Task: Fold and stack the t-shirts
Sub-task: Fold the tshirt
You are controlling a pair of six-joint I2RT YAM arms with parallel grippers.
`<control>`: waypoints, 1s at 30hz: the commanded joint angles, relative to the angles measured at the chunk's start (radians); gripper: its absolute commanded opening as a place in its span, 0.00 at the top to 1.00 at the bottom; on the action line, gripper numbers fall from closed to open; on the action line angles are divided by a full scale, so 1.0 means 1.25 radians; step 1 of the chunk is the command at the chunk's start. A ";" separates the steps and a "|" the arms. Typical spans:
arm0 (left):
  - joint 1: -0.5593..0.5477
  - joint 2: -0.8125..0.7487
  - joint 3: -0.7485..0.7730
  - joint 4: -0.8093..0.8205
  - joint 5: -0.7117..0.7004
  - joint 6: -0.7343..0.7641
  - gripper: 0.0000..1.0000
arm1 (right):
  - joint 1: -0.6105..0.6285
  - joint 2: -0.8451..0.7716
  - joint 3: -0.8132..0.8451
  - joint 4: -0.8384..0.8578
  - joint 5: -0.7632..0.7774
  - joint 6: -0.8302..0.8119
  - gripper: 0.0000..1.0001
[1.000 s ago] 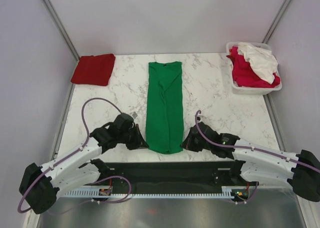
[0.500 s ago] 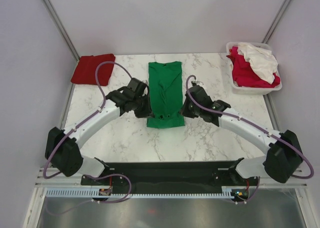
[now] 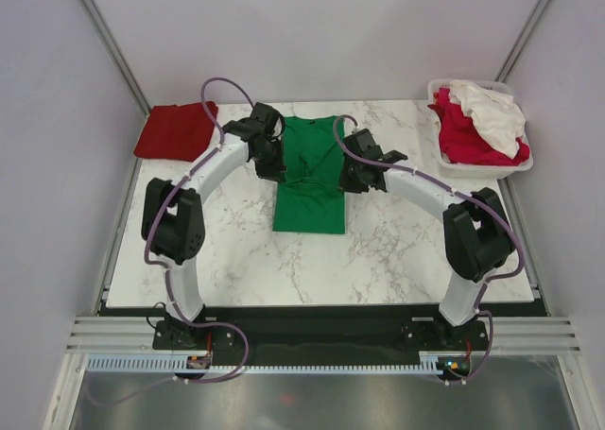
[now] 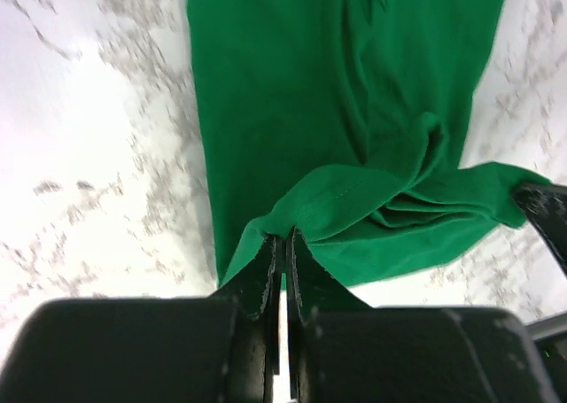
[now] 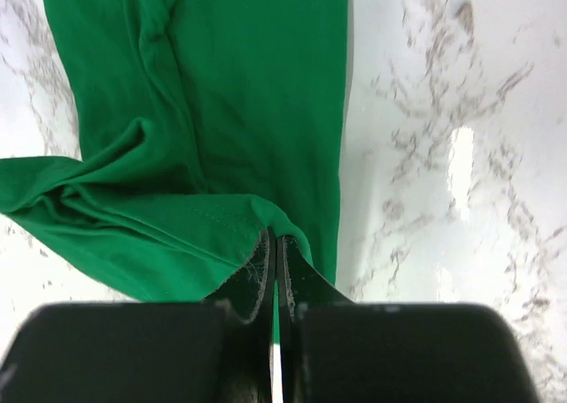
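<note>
A bright green t-shirt (image 3: 310, 198) lies on the marble table, its near end lifted and carried over its far part. My left gripper (image 3: 276, 170) is shut on the hem's left corner (image 4: 266, 230). My right gripper (image 3: 348, 178) is shut on the hem's right corner (image 5: 288, 226). The cloth sags in folds between them (image 4: 416, 199). A folded dark red t-shirt (image 3: 176, 129) lies at the far left. Crimson-pink (image 3: 463, 139) and white (image 3: 492, 113) t-shirts are heaped in the basket.
A white plastic basket (image 3: 484, 169) stands at the far right corner. Grey walls close the table on three sides. Both arms stretch far out over the table, the black base rail (image 3: 321, 331) at the near edge.
Both grippers have carried the green t-shirt's near hem from the table's front edge towards the far end, folding the shirt over itself. The arms have extended.
</note>
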 commanded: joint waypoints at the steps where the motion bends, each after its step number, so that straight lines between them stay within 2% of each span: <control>1: 0.015 0.073 0.107 -0.048 -0.006 0.078 0.98 | -0.025 0.031 0.083 0.003 -0.023 -0.029 1.00; 12: 0.037 0.252 0.297 -0.112 -0.011 0.095 0.98 | -0.068 0.196 0.196 0.002 -0.079 -0.046 1.00; 14: 0.042 0.295 0.343 -0.124 -0.015 0.095 0.95 | -0.078 0.232 0.229 -0.004 -0.083 -0.049 0.81; 15: 0.044 0.310 0.358 -0.131 -0.014 0.097 0.90 | -0.089 0.244 0.244 -0.005 -0.084 -0.051 0.56; 16: 0.050 0.323 0.394 -0.138 -0.013 0.103 0.68 | -0.096 0.267 0.276 -0.017 -0.090 -0.052 0.47; 17: 0.054 0.348 0.415 -0.145 -0.010 0.106 0.50 | -0.103 0.278 0.294 -0.031 -0.089 -0.052 0.42; 18: 0.059 0.358 0.437 -0.154 -0.005 0.108 0.39 | -0.118 0.285 0.314 -0.044 -0.086 -0.052 0.37; 19: 0.069 0.363 0.481 -0.182 -0.005 0.108 0.27 | -0.124 0.289 0.342 -0.052 -0.085 -0.055 0.35; 22: 0.075 0.317 0.492 -0.198 -0.049 0.112 0.14 | -0.139 0.262 0.368 -0.076 -0.063 -0.079 0.27; 24: 0.075 0.245 0.465 -0.197 -0.084 0.108 0.14 | -0.142 0.217 0.359 -0.082 -0.030 -0.099 0.23; 27: 0.075 0.140 0.356 -0.182 -0.103 0.088 0.14 | -0.140 0.144 0.292 -0.084 -0.036 -0.111 0.20; 29: 0.074 0.084 0.228 -0.140 -0.089 0.068 0.14 | -0.140 0.079 0.187 -0.049 -0.053 -0.103 0.19; 30: 0.074 0.057 0.177 -0.118 -0.055 0.059 0.14 | -0.140 0.057 0.145 -0.032 -0.119 -0.098 0.19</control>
